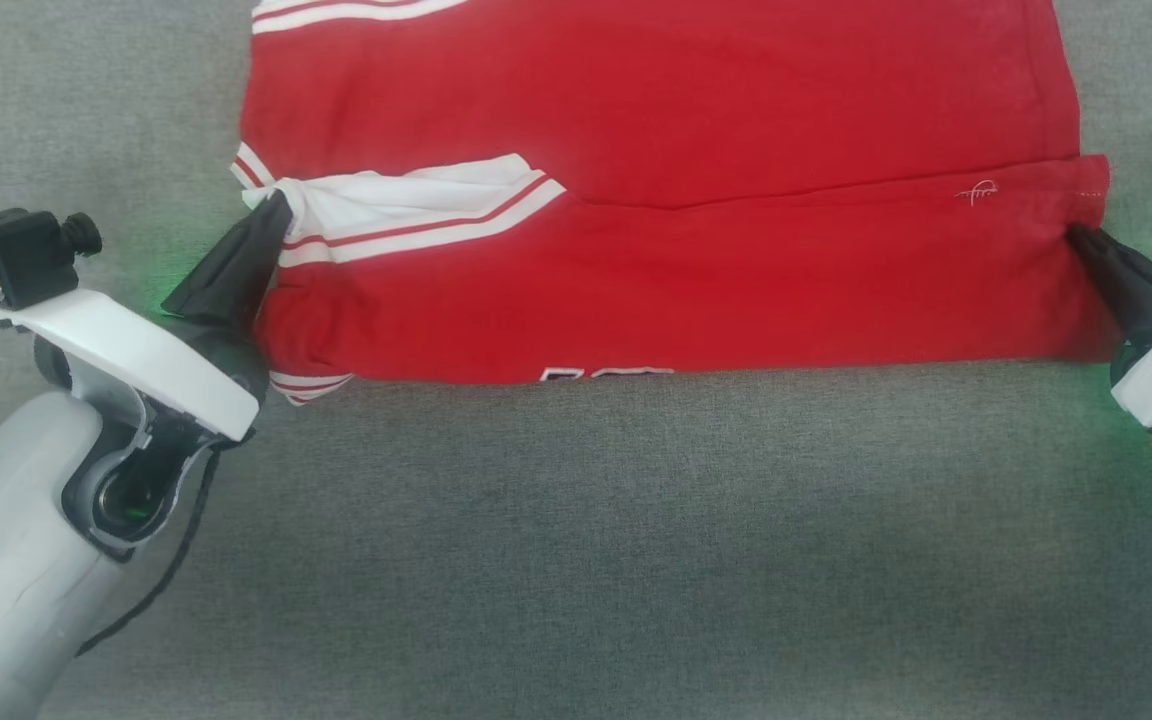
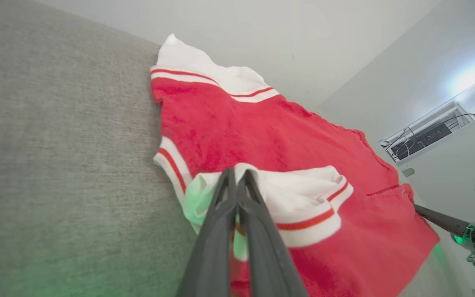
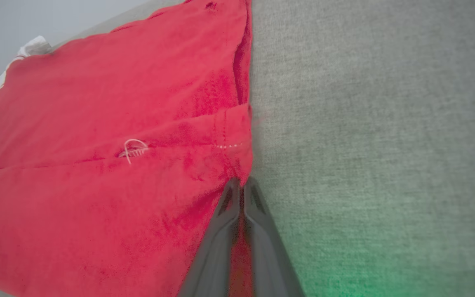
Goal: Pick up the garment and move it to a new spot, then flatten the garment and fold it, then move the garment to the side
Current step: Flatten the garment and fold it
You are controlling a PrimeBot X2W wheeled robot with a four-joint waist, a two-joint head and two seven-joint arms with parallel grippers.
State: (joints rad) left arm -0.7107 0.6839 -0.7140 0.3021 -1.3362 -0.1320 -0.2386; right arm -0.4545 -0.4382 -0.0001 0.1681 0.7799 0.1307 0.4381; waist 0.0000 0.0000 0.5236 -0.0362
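- On the grey cloth-covered table (image 1: 576, 540), the red garment (image 1: 686, 110) lay spread across the far half of the head view, with its long axis running from left to right.
- Its nearer part was turned over on top of the rest as a flap (image 1: 736, 280). A little of the lettering (image 1: 604, 374) showed at the folded near edge.
- The left fingers (image 1: 236, 265) were clenched on the left end of this flap, where the white sleeve (image 1: 406, 205) with its red stripe was bunched. In the left wrist view the two fingers (image 2: 217, 231) were pressed together, with white cloth between the tips.
- The right fingers (image 1: 1121, 275) were clenched on the right end of the flap, just below the stitched hem (image 1: 1086, 188). In the right wrist view the fingers (image 3: 217, 239) were pinching red cloth at the very border of the garment.
- The flap was stretched between the two pairs of fingers, and the body of the garment lay beyond them, away from the robot.
- Each arm was at its own end, so neither one was nearer to the whole garment.
- I think the fold was in progress. The next move probably depends on both arms going together across the long axis, so that the flap edge stays straight.
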